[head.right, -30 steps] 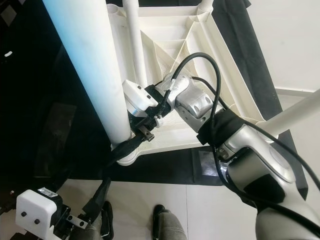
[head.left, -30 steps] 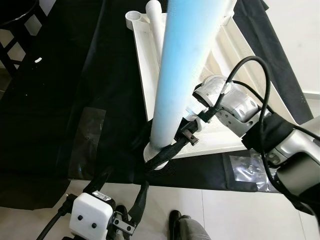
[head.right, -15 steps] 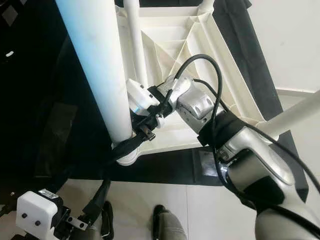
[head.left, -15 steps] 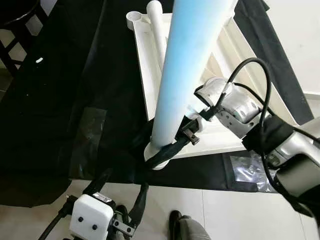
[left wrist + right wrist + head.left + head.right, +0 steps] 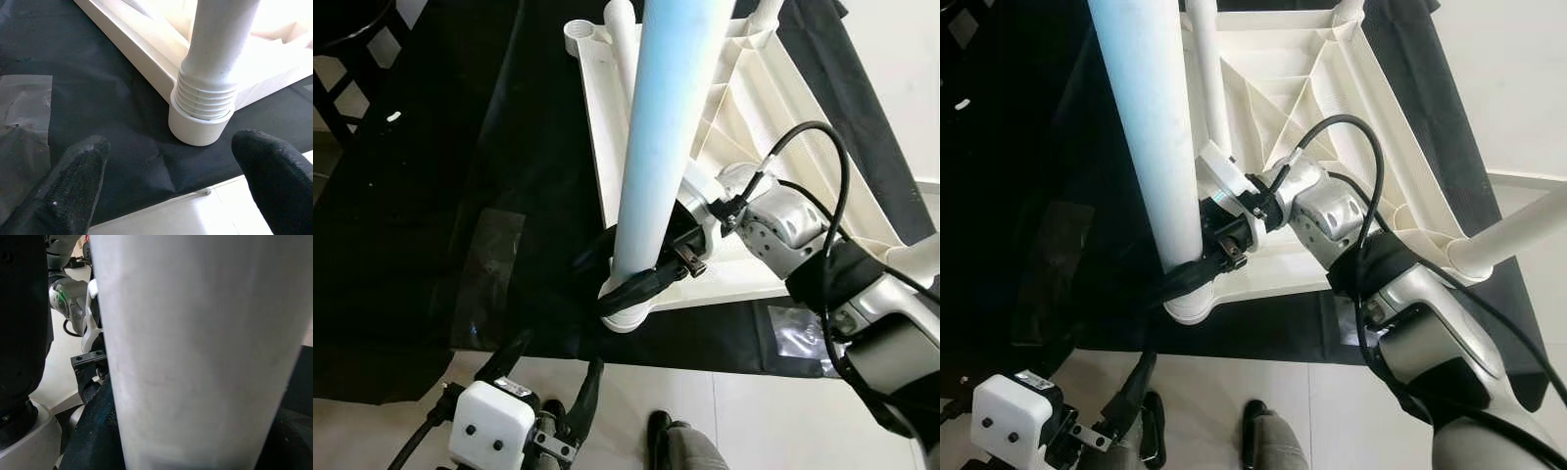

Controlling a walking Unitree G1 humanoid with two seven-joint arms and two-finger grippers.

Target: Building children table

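Rotated further around the leg (image 5: 661,147), the right pincer (image 5: 641,284) grips it near its threaded base.
Left pincer (image 5: 166,188) hangs wide just off the near edge of the black cloth (image 5: 524,166), by the upturned tabletop (image 5: 1332,108).

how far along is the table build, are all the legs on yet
Done: the white tabletop lies upside down on the black cloth, with other legs standing in their corners. In hand: the right gripper is shut on the near leg, whose threads stand partly above the corner socket. The left gripper waits open nearby. Left: seating that leg fully, fitting the last loose leg and turning the table upright.
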